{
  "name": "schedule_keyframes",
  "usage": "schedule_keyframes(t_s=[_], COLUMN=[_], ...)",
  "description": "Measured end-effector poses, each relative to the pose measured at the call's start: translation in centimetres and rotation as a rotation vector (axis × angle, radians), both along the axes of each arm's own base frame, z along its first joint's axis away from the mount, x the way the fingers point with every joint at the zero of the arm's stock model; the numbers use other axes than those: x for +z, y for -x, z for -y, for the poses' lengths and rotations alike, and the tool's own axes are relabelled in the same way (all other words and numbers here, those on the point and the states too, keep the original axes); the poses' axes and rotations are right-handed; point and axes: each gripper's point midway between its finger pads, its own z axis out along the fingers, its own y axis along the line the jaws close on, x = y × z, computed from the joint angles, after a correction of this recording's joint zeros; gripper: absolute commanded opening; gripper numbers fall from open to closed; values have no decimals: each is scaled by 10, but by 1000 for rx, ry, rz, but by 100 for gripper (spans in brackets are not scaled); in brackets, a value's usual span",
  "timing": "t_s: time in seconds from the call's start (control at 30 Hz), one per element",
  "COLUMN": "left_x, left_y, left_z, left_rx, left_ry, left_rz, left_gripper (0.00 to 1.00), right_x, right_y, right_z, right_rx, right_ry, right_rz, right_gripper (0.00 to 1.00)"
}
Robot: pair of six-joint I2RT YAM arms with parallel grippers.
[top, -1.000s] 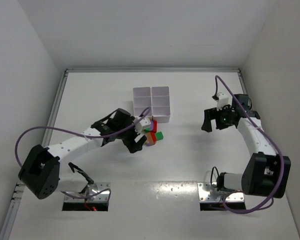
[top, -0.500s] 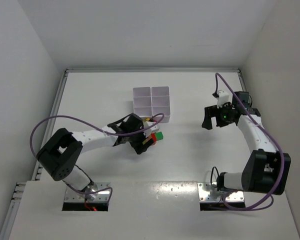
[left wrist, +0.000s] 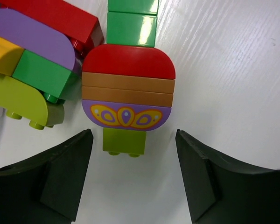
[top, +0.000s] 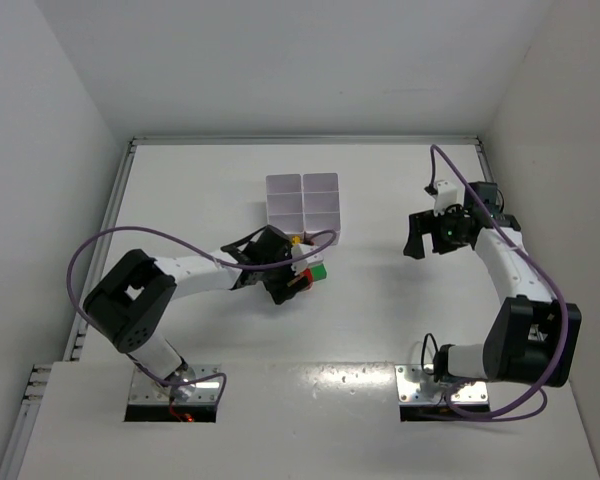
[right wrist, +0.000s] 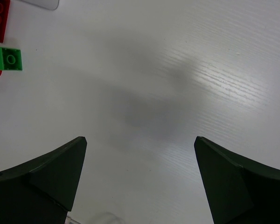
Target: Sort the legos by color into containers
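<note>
My left gripper [left wrist: 133,149] stood open, jaws either side of a stacked brick [left wrist: 127,88] of red, orange and purple, not touching it. The other legos [top: 310,266] lay bunched on the table [top: 180,200] just beside the near end of the white tray [top: 302,196]. My right gripper [right wrist: 140,144] hung wide open, well apart from them

This looks like a robotics lab test cell rather than a home or a shop. A bare white tabletop [top: 380,320] is boxed in by plain white walls [top: 300,70] at 9, 12 and 3 o'clock, with a metal rail [top: 108,220] along its 9 o'clock edge. A left arm [top: 190,272] and a right arm [top: 510,270] are bolted to steel plates [top: 205,385] at the 6 o'clock edge, and purple cables [top: 130,232] loop loose. The props are toy bricks [top: 305,270] and a small white tray [top: 303,205].
</note>
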Motion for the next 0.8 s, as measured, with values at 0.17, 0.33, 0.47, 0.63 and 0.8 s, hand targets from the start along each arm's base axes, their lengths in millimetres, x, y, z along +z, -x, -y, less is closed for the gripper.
schedule_keyframes(t_s=[0.17, 0.33, 0.47, 0.63, 0.8], left_x=[5, 7, 7, 8, 21], left_y=[-1, 0, 1, 8, 18], left_z=[7, 10, 11, 7, 5], left_rx=[-51, -80, -89, -95, -109], left_ry=[22, 31, 32, 33, 50], left_rz=[17, 22, 18, 12, 35], left_gripper=[55, 39, 26, 15, 6], right_x=[-1, 0, -1, -4, -3], right_y=[0, 0, 3, 8, 14], right_z=[0, -4, -16, -41, -65], right_rx=[7, 20, 40, 66, 99], right_ry=[1, -16, -91, -240, -347], right_rz=[-1, 2, -23, -87, -142], right_gripper=[99, 99, 99, 99, 99])
